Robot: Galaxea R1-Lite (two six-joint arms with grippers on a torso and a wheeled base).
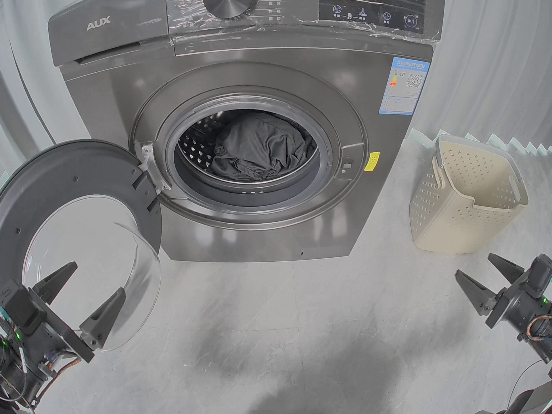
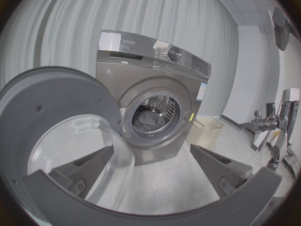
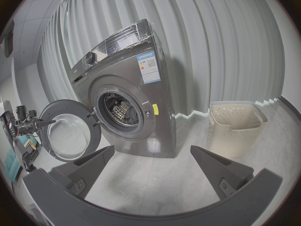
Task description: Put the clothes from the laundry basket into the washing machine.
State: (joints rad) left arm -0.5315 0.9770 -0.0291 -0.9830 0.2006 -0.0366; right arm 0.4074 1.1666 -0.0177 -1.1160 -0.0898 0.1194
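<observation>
- Dark grey cloth, a crumpled garment [image 1: 259, 145], lies heaped inside the perforated drum [image 1: 195, 145] of the front-loading washing machine [image 1: 322, 225]. It sits wholly behind the door seal, and nothing hangs over the lip.
- The round door [image 1: 75, 168] stands swung wide on the machine's left side, with its clear glass bowl facing the robot.
- The cream perforated laundry basket [image 1: 443, 214] stands on the pale floor [image 1: 287, 329] to the right of the machine, near its corner but apart from the drum opening. No clothing shows above its rim or against the inner walls in view. Its bottom is hidden, so I cannot say for certain that it is bare.
- The left gripper [image 1: 96, 280] hangs low on the robot's left, just in front of the door glass. Its fingers are spread wide and hold nothing.
- The right gripper [image 1: 475, 264] hangs low on the robot's right, near the basket on the robot's side of it. Its fingers are likewise parted and empty.
- As a judgement, the loading looks finished or very nearly so — the only garment in view is already in the drum and neither gripper carries anything.
- What may be left is a look into the basket's bottom for a stray piece. The task sentence does not ask for the door to be shut.
</observation>
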